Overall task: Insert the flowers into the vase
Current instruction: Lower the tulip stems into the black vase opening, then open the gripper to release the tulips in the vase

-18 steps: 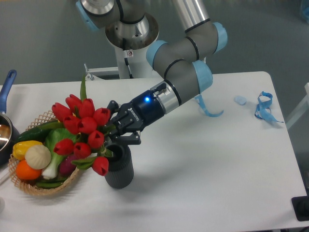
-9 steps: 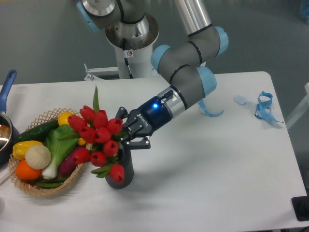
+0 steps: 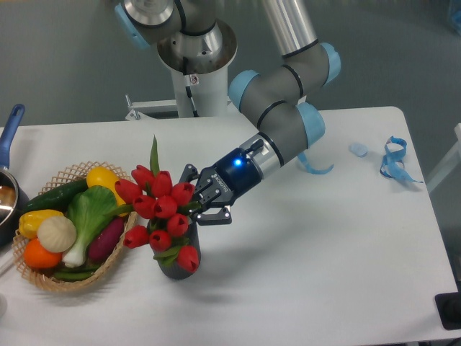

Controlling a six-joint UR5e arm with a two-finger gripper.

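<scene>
Change since a second ago: gripper (image 3: 200, 205) and bunch have shifted right and swung more upright; the blooms, formerly spread over the basket, now sit mostly above the vase, the leftmost still overlapping the basket's right rim.

Gripper: black, two-fingered, blue light on the wrist, reaching down-left from the grey arm (image 3: 277, 137) with pale blue joint caps. Fingers pinched on the stems of the flowers, at the bunch's right side.

Flowers (image 3: 164, 209): red tulip buds, green stems, one long green leaf pointing straight up. Heads tilted to the left, massed directly over the vase mouth and covering it; the lowest bud hangs in front of the vase wall. Whether the stem ends are inside the mouth cannot be told.

Vase (image 3: 173, 265): dark ribbed cylinder, upright on the white table (image 3: 324, 274), mostly hidden behind the blooms, just right of the basket.

Basket (image 3: 50, 277): woven wicker, left side of table, holding toy vegetables, among them a yellow pepper, green leafy piece, white garlic, an orange piece, a purple piece.

Pan with blue handle (image 3: 10, 126): far left edge, partly out of view.

Blue ribbon pieces (image 3: 395, 160): far right of table, well apart from the vase
</scene>
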